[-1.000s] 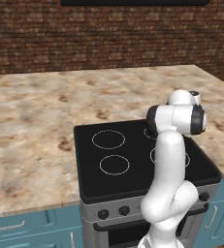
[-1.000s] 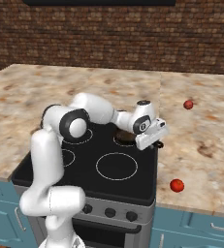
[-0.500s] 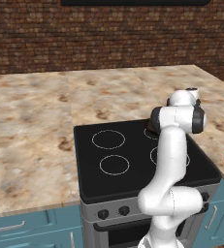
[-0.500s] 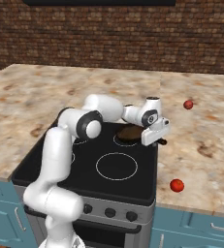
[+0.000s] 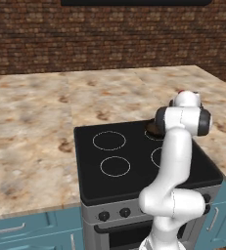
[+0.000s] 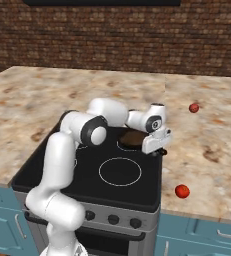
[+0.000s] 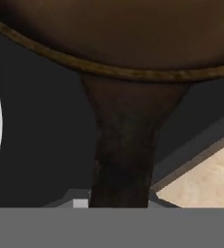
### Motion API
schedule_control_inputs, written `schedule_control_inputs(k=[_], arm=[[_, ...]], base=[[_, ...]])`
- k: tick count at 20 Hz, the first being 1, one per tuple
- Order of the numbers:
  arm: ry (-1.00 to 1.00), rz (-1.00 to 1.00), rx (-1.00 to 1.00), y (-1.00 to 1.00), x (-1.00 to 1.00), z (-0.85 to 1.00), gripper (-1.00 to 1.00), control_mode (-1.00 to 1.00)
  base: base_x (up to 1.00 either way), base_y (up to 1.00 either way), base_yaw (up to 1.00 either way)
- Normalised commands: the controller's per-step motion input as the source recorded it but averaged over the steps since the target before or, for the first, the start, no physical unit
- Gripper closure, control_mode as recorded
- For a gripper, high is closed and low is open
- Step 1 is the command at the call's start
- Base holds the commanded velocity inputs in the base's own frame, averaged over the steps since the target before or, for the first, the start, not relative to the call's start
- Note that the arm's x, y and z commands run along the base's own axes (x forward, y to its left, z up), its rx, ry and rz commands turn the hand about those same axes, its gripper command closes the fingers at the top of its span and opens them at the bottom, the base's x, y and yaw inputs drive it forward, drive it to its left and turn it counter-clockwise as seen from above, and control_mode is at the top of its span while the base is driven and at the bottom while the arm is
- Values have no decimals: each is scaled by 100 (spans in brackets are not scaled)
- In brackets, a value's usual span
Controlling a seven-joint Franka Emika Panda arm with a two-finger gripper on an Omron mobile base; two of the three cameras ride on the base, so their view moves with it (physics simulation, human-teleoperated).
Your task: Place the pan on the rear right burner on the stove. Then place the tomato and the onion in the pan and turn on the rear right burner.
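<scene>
Rendered kitchen, domestic type. Shown by the stove [image 5: 134,161]: a glossy black glass cooktop marked with white burner rings, with a grey steel front and a row of black knobs [image 6: 113,219] below it. A mottled beige stone-look worktop [image 5: 31,122] is seen on both sides of the stove and behind it. Teal cabinet fronts [image 5: 31,234] with metal handles are fitted under the worktop, flanking the stove. A red-brown brick wall [image 6: 112,35] is seen behind the stove, past the worktop, with a dark hood-like edge [image 5: 134,2] mounted above.
</scene>
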Motion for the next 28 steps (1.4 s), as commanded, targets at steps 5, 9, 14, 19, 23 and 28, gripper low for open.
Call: schedule_control_inputs(k=[5,9,14,19,23,28], arm=[[7,1,0,77,-34,-53,100,-100],[9,0,0,76,-27,-49,100,-100],[8,0,0,68,-26,-53,100,-100],[3,0,0,29,0,-63,100,-100],[0,0,0,8,0,-72,100,-100],[0,0,0,20,0,-51,-100,-100]], base=[[0,0,0],[0,0,0],[0,0,0],[0,0,0],[0,0,0],[0,0,0]])
